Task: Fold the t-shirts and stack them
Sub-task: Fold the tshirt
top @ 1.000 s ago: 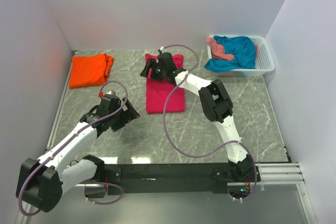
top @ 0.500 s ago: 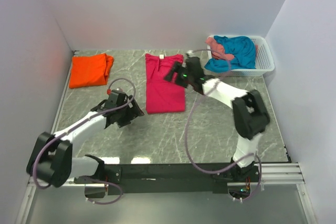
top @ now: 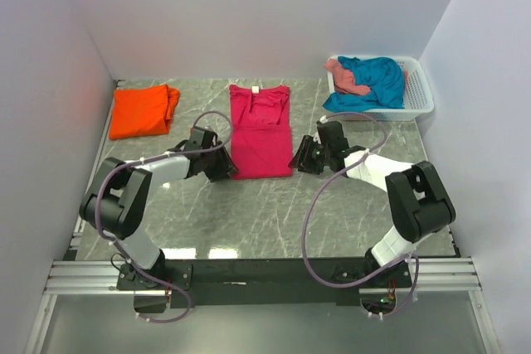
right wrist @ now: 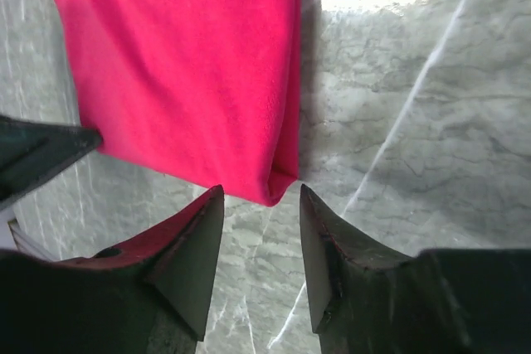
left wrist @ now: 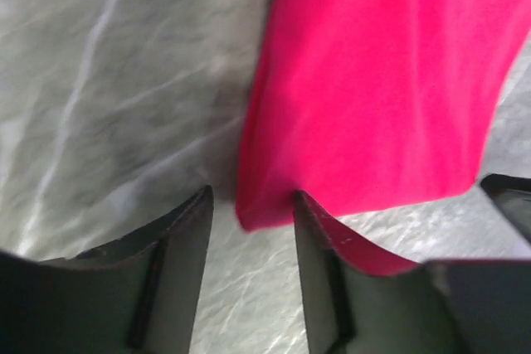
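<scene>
A magenta-pink t-shirt (top: 260, 132) lies folded into a long strip in the middle of the table, collar toward the back. My left gripper (top: 227, 170) is at its near left corner. In the left wrist view that corner (left wrist: 264, 203) sits just between the tips of the left gripper (left wrist: 251, 201), whose jaws stand apart. My right gripper (top: 298, 161) is at the near right corner. That corner (right wrist: 280, 181) pokes in between the tips of the right gripper (right wrist: 261, 195), also apart. An orange t-shirt (top: 143, 110) lies folded at the back left.
A white slatted basket (top: 421, 87) at the back right holds a teal-blue t-shirt (top: 378, 80) and a salmon-pink t-shirt (top: 349, 77). White walls close in the grey marble table (top: 249, 213) on three sides.
The right gripper came back from the shirt's far end to its near right corner. The left gripper swung right to the near left corner. Both pairs of jaws have narrowed.
</scene>
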Controlling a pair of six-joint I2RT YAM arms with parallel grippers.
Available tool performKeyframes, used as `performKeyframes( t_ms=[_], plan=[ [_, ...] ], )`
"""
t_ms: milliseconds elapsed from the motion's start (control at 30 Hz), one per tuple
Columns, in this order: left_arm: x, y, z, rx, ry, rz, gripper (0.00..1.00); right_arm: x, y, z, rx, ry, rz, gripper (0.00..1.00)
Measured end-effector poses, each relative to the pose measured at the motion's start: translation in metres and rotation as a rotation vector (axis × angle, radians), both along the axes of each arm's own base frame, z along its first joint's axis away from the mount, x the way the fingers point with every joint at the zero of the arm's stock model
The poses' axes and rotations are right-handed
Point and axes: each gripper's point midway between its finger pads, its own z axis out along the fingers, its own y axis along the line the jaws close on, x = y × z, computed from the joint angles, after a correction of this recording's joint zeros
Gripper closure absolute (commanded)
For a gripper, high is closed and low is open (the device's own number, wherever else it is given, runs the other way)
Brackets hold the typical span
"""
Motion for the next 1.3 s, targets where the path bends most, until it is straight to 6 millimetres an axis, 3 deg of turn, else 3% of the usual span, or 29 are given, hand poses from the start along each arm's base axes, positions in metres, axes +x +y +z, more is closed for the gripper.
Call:
performKeyframes(
  t_ms=[133,167,267,367,467,600,700,900,1067,1167,1300],
  plan=[
    [0.009,-0.006,-0.003,-0.013,-0.005,-0.009,0.62,-0.005,0.004,-0.011,0.012,0.039,0.026,0.54],
    [0.01,-0.007,-0.005,-0.015,-0.003,-0.013,0.72,-0.006,0.006,-0.013,0.016,0.049,0.033,0.54],
    [0.014,-0.01,-0.009,-0.016,0.002,-0.018,0.9,-0.01,0.009,-0.021,0.024,0.074,0.049,0.57],
    [0.015,-0.01,-0.01,-0.016,0.004,-0.022,0.99,-0.013,0.011,-0.029,0.028,0.104,0.059,0.6],
    [0.015,-0.011,-0.01,-0.017,0.003,-0.023,0.99,-0.015,0.013,-0.033,0.025,0.114,0.064,0.69],
    [0.014,-0.011,-0.009,-0.019,-0.003,-0.022,0.99,-0.018,0.019,-0.032,0.031,0.115,0.078,1.0],
    [0.01,-0.01,-0.009,-0.016,-0.009,-0.015,0.99,-0.022,0.024,-0.033,0.035,0.124,0.084,1.0],
    [-0.034,0.0,-0.01,0.01,0.014,-0.013,0.99,-0.059,0.019,-0.04,0.027,0.154,0.109,1.0],
    [-0.107,-0.001,-0.007,0.035,0.082,-0.079,0.99,-0.122,0.013,-0.034,0.005,0.174,0.179,1.0],
    [-0.139,-0.006,0.007,0.02,0.096,-0.128,0.99,-0.152,0.011,-0.02,0.011,0.163,0.221,1.0],
    [-0.15,-0.005,0.033,-0.02,0.061,-0.116,0.99,-0.154,0.008,0.01,0.034,0.08,0.224,1.0]
  ],
)
